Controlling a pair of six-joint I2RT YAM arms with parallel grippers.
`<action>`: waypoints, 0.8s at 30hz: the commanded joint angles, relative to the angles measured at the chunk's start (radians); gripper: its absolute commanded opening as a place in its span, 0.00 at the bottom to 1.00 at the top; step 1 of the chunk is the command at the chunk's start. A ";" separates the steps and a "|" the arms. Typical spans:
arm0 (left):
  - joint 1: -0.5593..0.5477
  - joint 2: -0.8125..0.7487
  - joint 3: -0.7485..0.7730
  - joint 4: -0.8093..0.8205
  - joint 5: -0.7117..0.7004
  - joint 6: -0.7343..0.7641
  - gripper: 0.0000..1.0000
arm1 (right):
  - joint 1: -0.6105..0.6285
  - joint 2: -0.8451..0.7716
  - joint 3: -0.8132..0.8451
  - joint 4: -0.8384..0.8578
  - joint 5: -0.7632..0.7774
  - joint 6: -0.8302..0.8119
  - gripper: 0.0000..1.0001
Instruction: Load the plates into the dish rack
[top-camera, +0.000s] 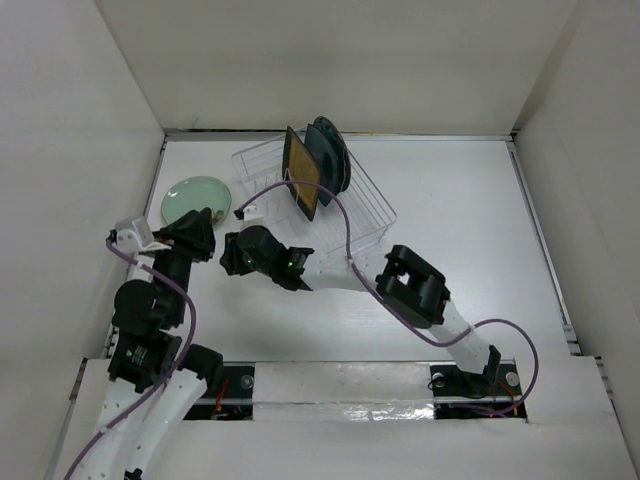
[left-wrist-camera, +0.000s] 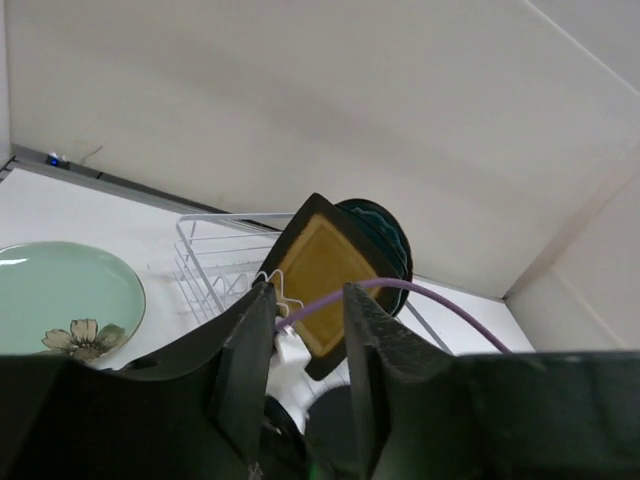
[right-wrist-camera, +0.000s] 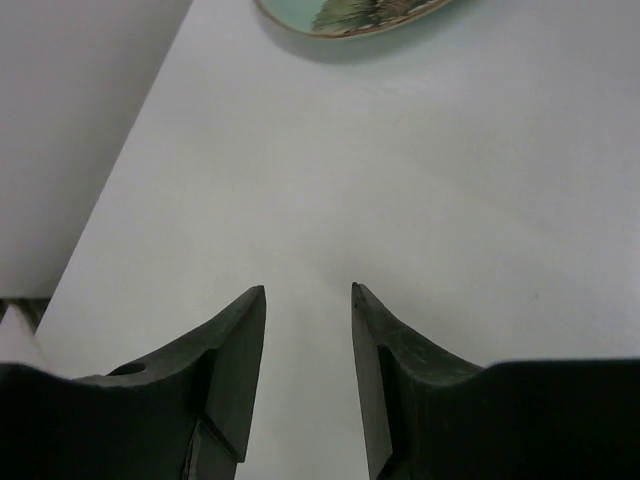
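Note:
The clear dish rack (top-camera: 365, 205) stands at the back middle of the table. In it a mustard-yellow square plate (top-camera: 303, 186) stands on edge, with dark teal plates (top-camera: 330, 155) upright behind it. A pale mint green plate (top-camera: 193, 197) with a flower print lies flat on the table left of the rack. My left gripper (top-camera: 204, 224) hovers just near of that plate, open and empty. My right gripper (top-camera: 233, 248) is open and empty beside it, above bare table. The left wrist view shows the left gripper (left-wrist-camera: 308, 292), the yellow plate (left-wrist-camera: 325, 270), the rack (left-wrist-camera: 205, 255) and the green plate (left-wrist-camera: 60, 295). The right wrist view shows the right gripper (right-wrist-camera: 308, 290) and the green plate's rim (right-wrist-camera: 350, 12).
White walls close in the table on the left, back and right. The right arm's purple cable (top-camera: 345, 230) loops over the rack's near side. The right arm's wrist with its white connector (left-wrist-camera: 288, 350) sits close in front of the left gripper's fingers.

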 joint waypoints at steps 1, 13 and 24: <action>0.006 0.155 0.107 0.040 -0.037 -0.039 0.31 | 0.042 -0.231 -0.077 0.180 -0.035 -0.091 0.41; 0.294 0.623 0.227 0.084 0.053 -0.140 0.37 | 0.274 -0.714 -0.618 0.263 0.094 -0.321 0.00; 0.679 0.908 0.079 0.181 0.335 -0.338 0.63 | 0.309 -1.011 -0.960 0.274 0.151 -0.329 0.01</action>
